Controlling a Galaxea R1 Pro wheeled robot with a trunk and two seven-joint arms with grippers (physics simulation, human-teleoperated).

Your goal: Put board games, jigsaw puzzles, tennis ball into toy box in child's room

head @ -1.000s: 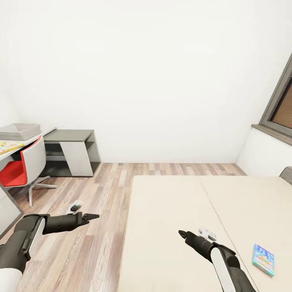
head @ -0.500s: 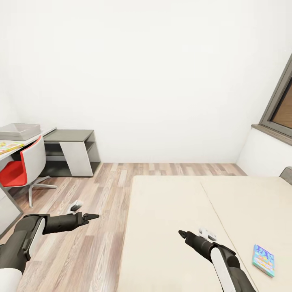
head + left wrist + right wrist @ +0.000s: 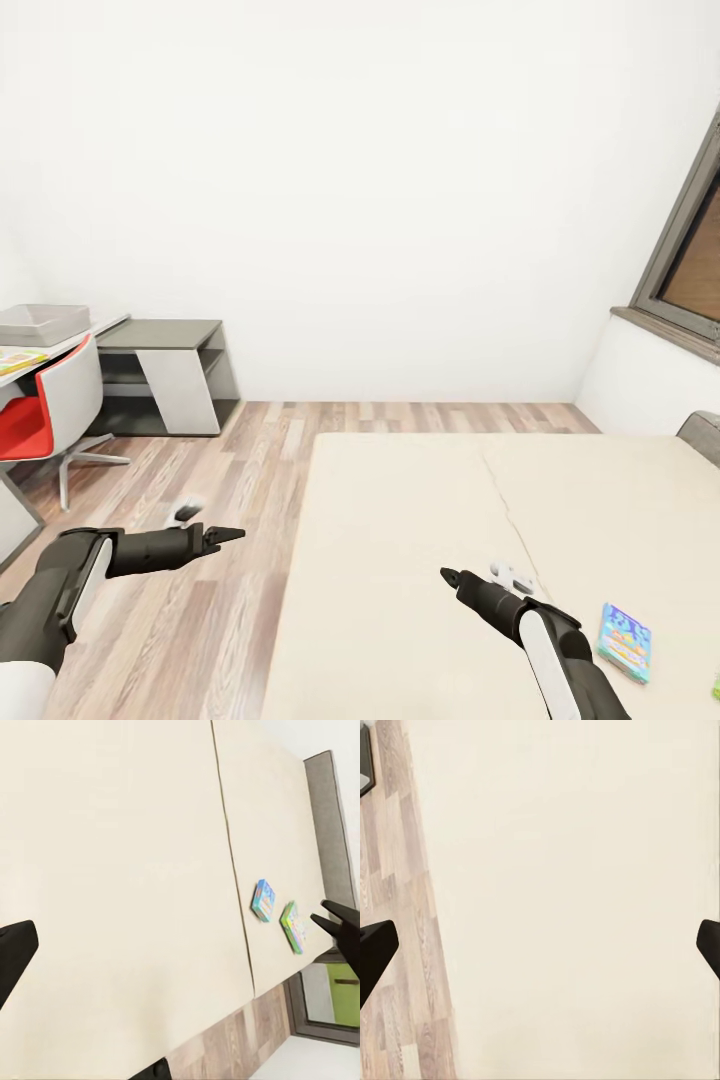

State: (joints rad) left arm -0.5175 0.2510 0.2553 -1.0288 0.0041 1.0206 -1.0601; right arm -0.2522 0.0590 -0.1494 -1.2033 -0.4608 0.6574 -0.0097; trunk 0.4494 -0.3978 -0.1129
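A blue board game (image 3: 625,640) lies flat on the beige bed (image 3: 420,520), near its lower right. At the picture's right edge peeks a green sliver of a second board game (image 3: 716,688). The left wrist view has both, the blue box (image 3: 263,900) and the green-edged one (image 3: 292,926), side by side on the mattress. At far left the grey toy box (image 3: 40,322) stands on the white table (image 3: 102,328), with a jigsaw puzzle (image 3: 18,360) beside it. My left gripper (image 3: 225,535) hovers open over the floor. My right gripper (image 3: 450,577) hangs open over the bed, left of the blue box.
A red and white swivel chair (image 3: 45,420) stands at the table. A low dark-grey cabinet (image 3: 165,375) sits against the back wall. Wood-plank floor (image 3: 250,470) runs between the chair and the bed. A grey-framed window (image 3: 690,260) is at right, with the grey headboard (image 3: 330,817) beyond the mattress.
The whole picture has slid left, so the camera has turned right. The green box's edge has come into sight. Both arms hold the same pose.
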